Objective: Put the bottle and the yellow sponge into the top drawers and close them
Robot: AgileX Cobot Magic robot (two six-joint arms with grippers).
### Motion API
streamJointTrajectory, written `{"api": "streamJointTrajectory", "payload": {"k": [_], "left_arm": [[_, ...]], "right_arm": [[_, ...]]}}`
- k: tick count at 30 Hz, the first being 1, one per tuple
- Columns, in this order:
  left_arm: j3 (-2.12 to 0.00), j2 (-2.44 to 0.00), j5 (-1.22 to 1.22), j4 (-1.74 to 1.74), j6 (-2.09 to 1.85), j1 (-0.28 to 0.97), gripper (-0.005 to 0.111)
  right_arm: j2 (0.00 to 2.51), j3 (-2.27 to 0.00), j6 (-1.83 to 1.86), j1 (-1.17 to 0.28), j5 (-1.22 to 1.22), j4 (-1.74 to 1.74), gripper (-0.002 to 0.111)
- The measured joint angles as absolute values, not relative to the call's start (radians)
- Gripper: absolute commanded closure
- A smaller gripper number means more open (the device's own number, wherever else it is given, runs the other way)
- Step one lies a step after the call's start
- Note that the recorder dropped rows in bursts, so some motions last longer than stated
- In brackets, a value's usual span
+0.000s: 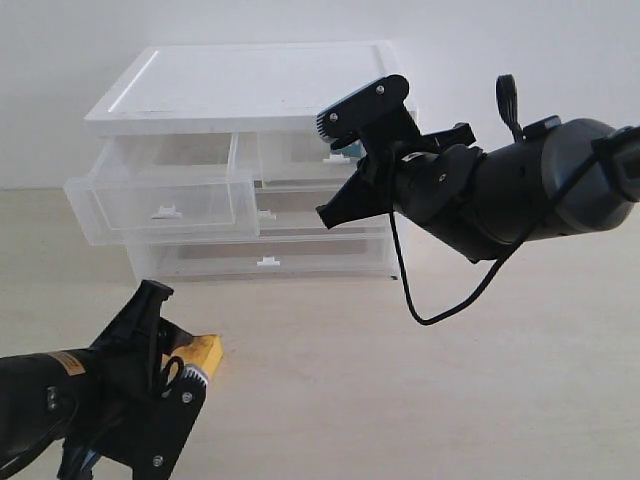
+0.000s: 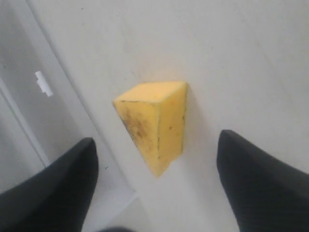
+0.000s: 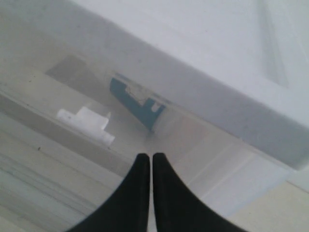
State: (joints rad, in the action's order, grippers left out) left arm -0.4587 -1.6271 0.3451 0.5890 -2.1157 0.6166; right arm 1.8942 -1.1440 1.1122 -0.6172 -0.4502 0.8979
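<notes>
The yellow sponge (image 2: 154, 123), a wedge with a stained face, lies on the table (image 1: 400, 400) in front of the cabinet. My left gripper (image 2: 158, 140) is open, one finger on each side of the sponge (image 1: 207, 352) and clear of it. In the exterior view the left gripper (image 1: 175, 340) sits at the lower left. The left top drawer (image 1: 160, 205) is pulled out and looks empty. The right top drawer (image 1: 300, 150) is in, or nearly in. The bottle's teal label (image 3: 137, 104) shows through its front. My right gripper (image 3: 148, 157) is shut, its tips just in front of that drawer beside its white handle (image 3: 87, 123).
The clear plastic cabinet (image 1: 240, 85) stands at the back against the wall, with two wide drawers (image 1: 265, 258) below the top pair. The right arm (image 1: 520, 195) hangs above the table with a loose cable (image 1: 430, 315). Bare table stretches in front.
</notes>
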Motion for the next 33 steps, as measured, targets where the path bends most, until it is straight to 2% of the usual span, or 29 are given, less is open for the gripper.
{"api": "streamJointTrajectory", "payload": {"k": [10,33], "left_arm": [[-0.538,-1.629,0.341,0.6,-1.874,0.617,0.103],[-0.556,-1.629,0.442,0.643,-1.609,0.617,0.103]], "right_arm": [[1.894,-1.144,1.112,-0.615,-0.438,0.896,0.108],[1.894,-1.144,1.112,-0.61,-0.427,0.884,0.108]]}}
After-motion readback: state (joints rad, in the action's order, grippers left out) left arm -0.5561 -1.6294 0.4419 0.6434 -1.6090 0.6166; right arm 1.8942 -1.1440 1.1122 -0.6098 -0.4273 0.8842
